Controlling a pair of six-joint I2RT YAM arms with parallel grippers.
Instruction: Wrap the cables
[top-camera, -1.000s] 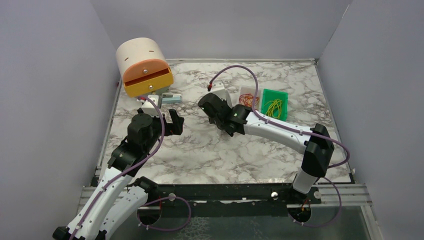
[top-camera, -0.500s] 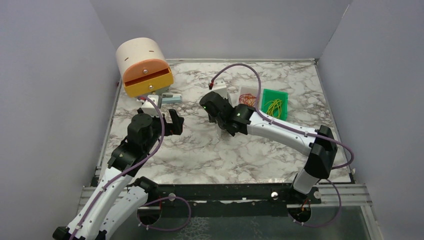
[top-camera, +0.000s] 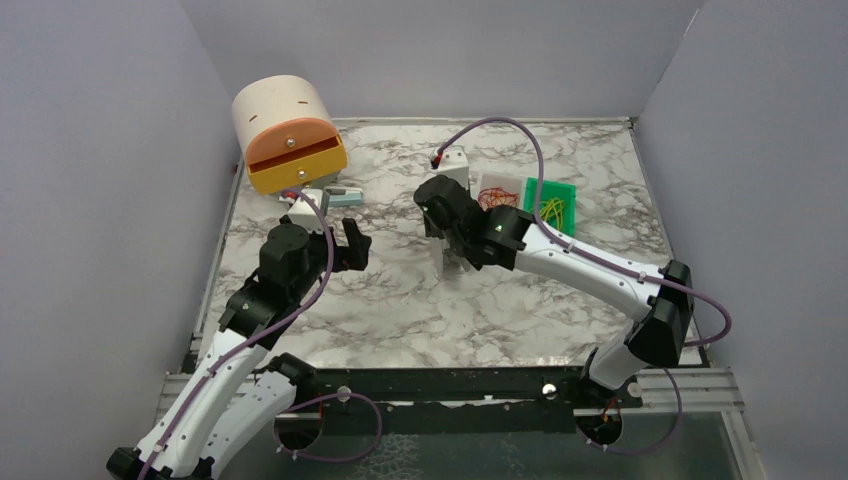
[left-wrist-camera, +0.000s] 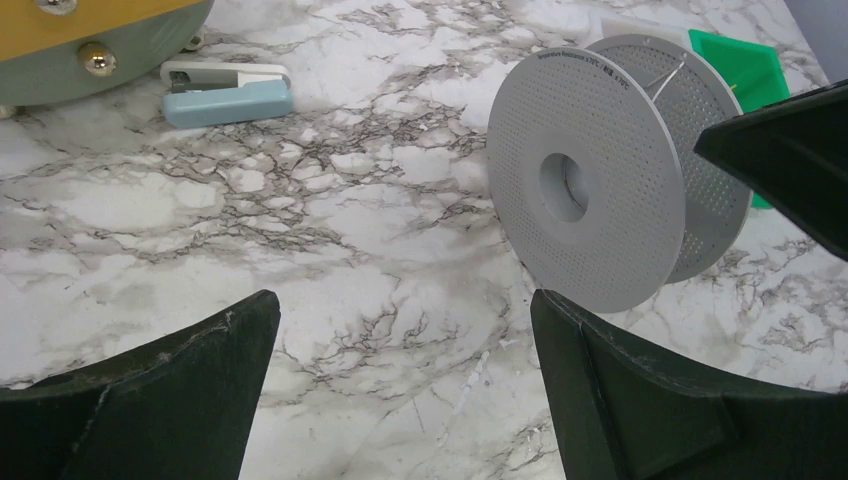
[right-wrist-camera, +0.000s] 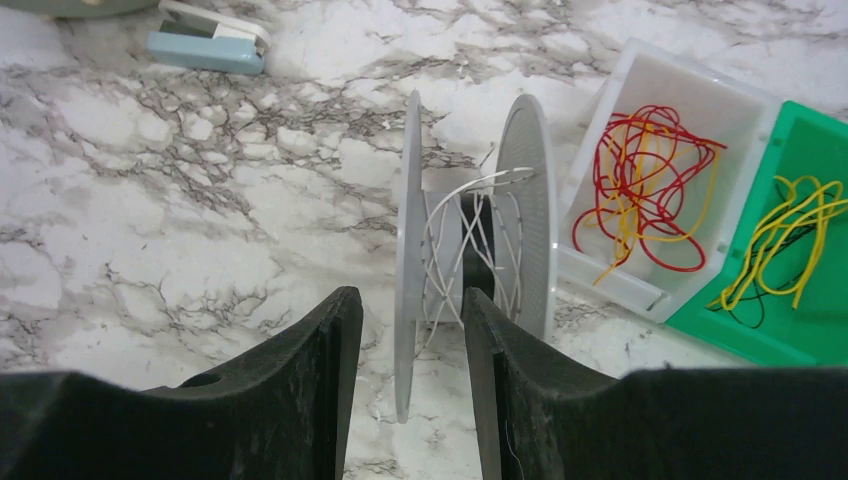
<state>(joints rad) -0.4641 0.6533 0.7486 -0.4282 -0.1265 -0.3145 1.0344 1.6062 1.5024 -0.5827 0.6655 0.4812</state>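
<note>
A pale grey plastic spool (right-wrist-camera: 470, 250) stands on edge on the marble table, with thin white wire wound on its hub; it also shows in the top view (top-camera: 449, 262) and the left wrist view (left-wrist-camera: 590, 190). My right gripper (right-wrist-camera: 410, 300) is open, its fingers higher than the spool; in the top view (top-camera: 448, 235) it hangs just behind the spool. The red-orange cables (right-wrist-camera: 645, 180) lie tangled in a white tray (top-camera: 492, 182). My left gripper (left-wrist-camera: 402, 300) is open and empty, left of the spool (top-camera: 352, 245).
A green tray (top-camera: 535, 190) with yellow-green wires (right-wrist-camera: 785, 235) sits right of the white tray. A cream and orange bin (top-camera: 288, 135) stands at the back left, with a light blue stapler (top-camera: 342, 197) in front of it. Grey walls close in three sides.
My right arm has risen a little, and the spool now shows standing in front of its gripper. My left arm has barely moved.
</note>
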